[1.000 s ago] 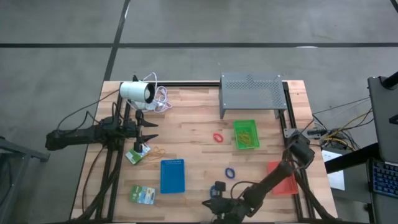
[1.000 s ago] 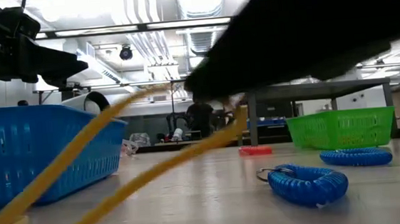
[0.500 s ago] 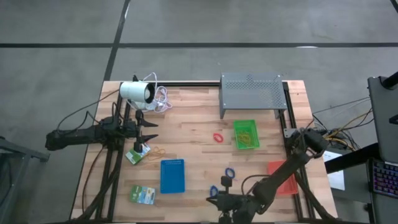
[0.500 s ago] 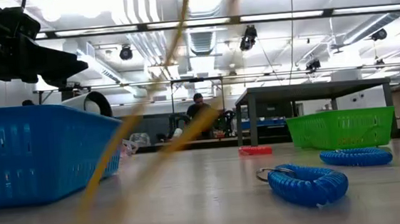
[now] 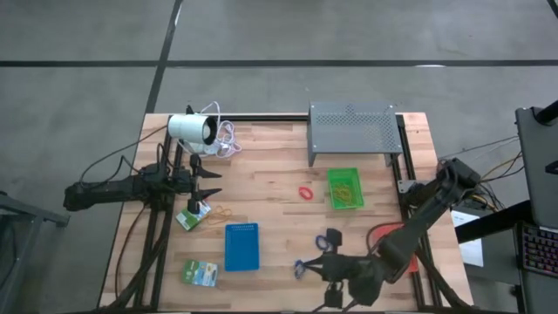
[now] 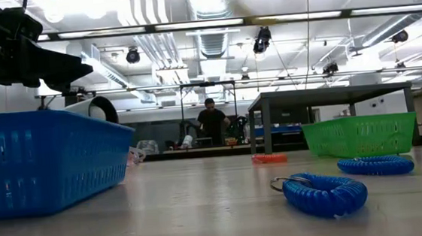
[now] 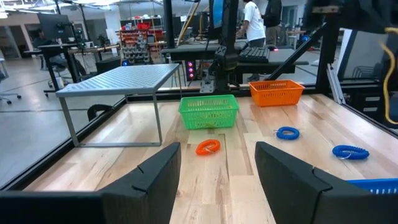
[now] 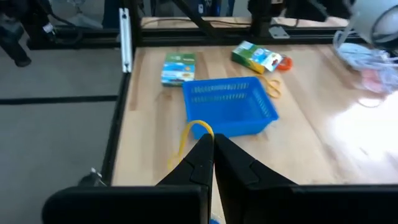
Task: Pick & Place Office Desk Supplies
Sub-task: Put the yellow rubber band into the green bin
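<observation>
Right gripper (image 5: 301,269), seen from the high view, sits near the table's front edge, just right of the blue tray (image 5: 241,246); its jaws are closed on a thin yellow rubber band. Left gripper (image 5: 213,180) hangs over the left side of the table, jaws spread and empty, beside the white cylinder (image 5: 192,128). A green-and-white packet (image 5: 189,217) lies below it, a second packet (image 5: 200,274) lies near the front left corner. A red loop (image 5: 306,192) rests just left of the green tray (image 5: 345,188); the orange tray (image 5: 397,249) stands at the right edge, partly under the right arm. A grey perforated stand (image 5: 352,129) occupies the back.

Low view: blue tray (image 6: 44,157) at left, a blue coiled loop (image 6: 324,193) in the foreground, a second blue coil (image 6: 375,164) before the green tray (image 6: 360,136). A person stands far behind.

Left wrist view: both fingers (image 7: 155,174) stand wide apart, with the red loop (image 7: 208,147), green tray (image 7: 209,111) and orange tray (image 7: 276,93) ahead.

Right wrist view: closed fingers (image 8: 198,163) pinch the yellow rubber band (image 8: 191,134), which arcs up in front of the blue tray (image 8: 229,105). Both packets (image 8: 178,67) lie beyond the tray.
</observation>
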